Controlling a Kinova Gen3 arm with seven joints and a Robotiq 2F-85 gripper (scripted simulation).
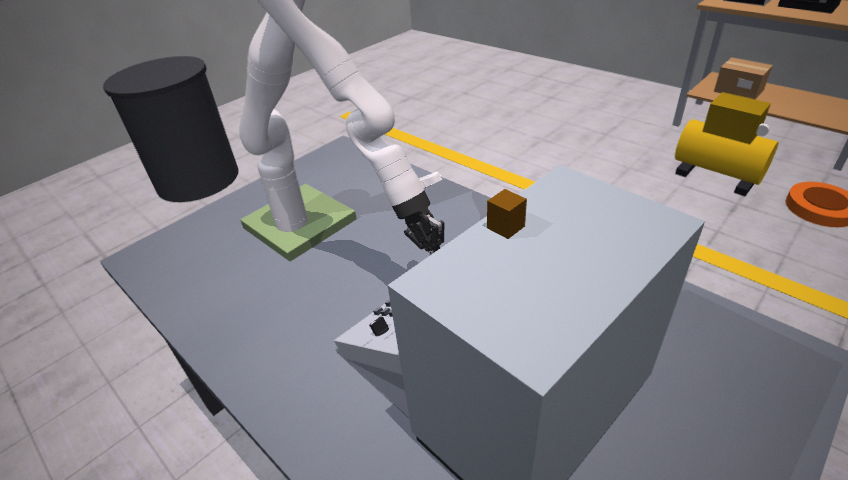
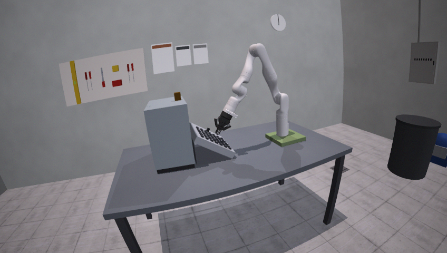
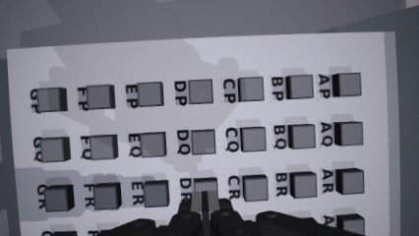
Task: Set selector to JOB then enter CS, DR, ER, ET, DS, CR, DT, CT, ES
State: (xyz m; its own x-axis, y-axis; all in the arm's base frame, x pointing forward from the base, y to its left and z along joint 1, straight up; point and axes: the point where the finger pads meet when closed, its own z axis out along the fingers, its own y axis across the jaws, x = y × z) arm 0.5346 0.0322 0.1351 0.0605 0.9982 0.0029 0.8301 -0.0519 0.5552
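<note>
The sloped key panel [image 3: 207,133] fills the wrist view, with rows of dark grey square keys whose names are printed beside them. My gripper [image 3: 205,207] is shut and empty, its joined fingertips over the DR key [image 3: 205,186], which they partly cover; I cannot tell whether they touch it. ER [image 3: 156,193] and CR [image 3: 255,188] flank it. No key is lit. In the exterior view the gripper [image 2: 220,129] is over the upper part of the panel [image 2: 212,139]. The selector is not in the wrist view; a dark knob [image 1: 378,325] shows at the panel's edge.
The grey machine box [image 1: 535,309] stands behind the panel with a brown block [image 1: 506,212] on top. The arm's green base plate [image 1: 297,218] is on the table. A dark bin [image 1: 172,127] stands off the table.
</note>
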